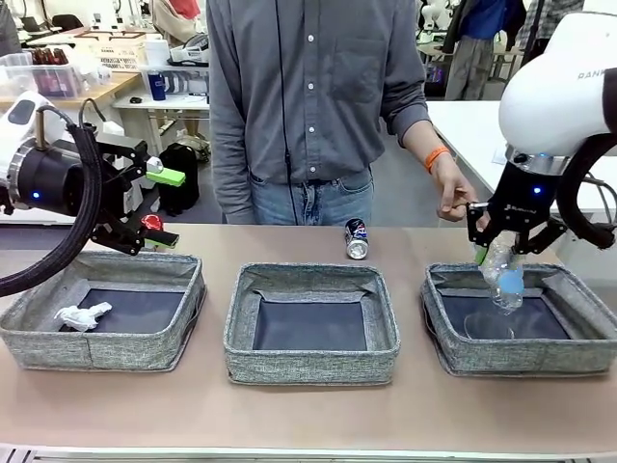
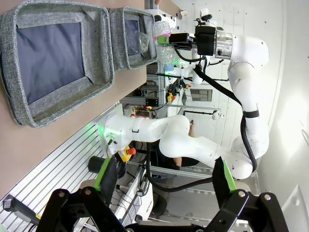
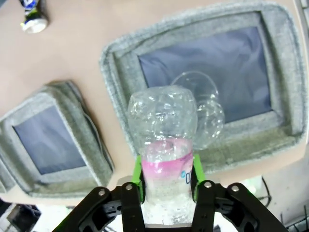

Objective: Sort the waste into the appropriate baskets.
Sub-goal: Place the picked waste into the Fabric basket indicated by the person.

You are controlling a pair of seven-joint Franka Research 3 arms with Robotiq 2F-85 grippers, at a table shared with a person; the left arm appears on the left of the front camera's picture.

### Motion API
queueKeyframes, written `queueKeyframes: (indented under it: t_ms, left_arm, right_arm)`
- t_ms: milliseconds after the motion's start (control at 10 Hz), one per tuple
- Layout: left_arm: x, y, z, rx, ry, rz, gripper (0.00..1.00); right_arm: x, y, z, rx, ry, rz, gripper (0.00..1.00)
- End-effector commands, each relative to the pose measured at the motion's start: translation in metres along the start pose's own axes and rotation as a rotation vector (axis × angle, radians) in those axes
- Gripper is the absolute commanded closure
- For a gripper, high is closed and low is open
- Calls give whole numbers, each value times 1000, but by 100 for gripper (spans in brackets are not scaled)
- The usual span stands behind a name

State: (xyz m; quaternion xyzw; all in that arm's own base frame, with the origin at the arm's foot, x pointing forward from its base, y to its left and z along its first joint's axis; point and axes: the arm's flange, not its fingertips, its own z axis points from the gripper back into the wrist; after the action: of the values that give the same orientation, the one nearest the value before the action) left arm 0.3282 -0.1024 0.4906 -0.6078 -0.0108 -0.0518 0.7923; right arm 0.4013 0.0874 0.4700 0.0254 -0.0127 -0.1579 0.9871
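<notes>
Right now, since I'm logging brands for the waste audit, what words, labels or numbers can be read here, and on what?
"RANK": on the white shell of the right arm, cut off by the picture's edge.
Print on the dark blue soda can: too small to read.
Blue lettering on the pink label of the bottle: partly hidden, unreadable.
No text on the baskets.

Robotics lab: robot arms (image 2: 241,72), cluttered workbenches (image 1: 87,92).

Baskets (image 1: 310,357) are rough woven cloth, the table (image 1: 308,415) smooth and matt, the bottle (image 3: 163,121) glossy crinkled clear plastic, the far can (image 1: 357,239) shiny metal.
</notes>
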Motion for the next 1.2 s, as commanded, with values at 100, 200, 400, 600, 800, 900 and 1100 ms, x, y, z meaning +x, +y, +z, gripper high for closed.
queueKeyframes:
  t_ms: [100, 200, 400, 600, 800, 900, 1100]
  left_arm:
    - [-1, -3, 0, -5, -2, 6, 0]
    - [-1, -3, 0, -5, -2, 6, 0]
    - [-1, -3, 0, -5, -2, 6, 0]
    - [-1, -3, 0, -5, -2, 6, 0]
    - [-1, -3, 0, -5, -2, 6, 0]
    - [-1, -3, 0, -5, -2, 6, 0]
    - [-1, -3, 0, -5, -2, 6, 0]
  right_arm:
    - [-1, -5, -2, 8, -1, -29, 0]
    - [0, -5, -2, 9, -5, -38, 0]
    - [2, -1, -3, 2, 3, -33, 0]
    - [2, 0, -3, 2, 5, -33, 0]
    - [1, 3, -1, 6, 0, -23, 0]
    - [0, 6, 5, 31, -6, -13, 0]
    - [-7, 33, 41, 274, 18, -23, 0]
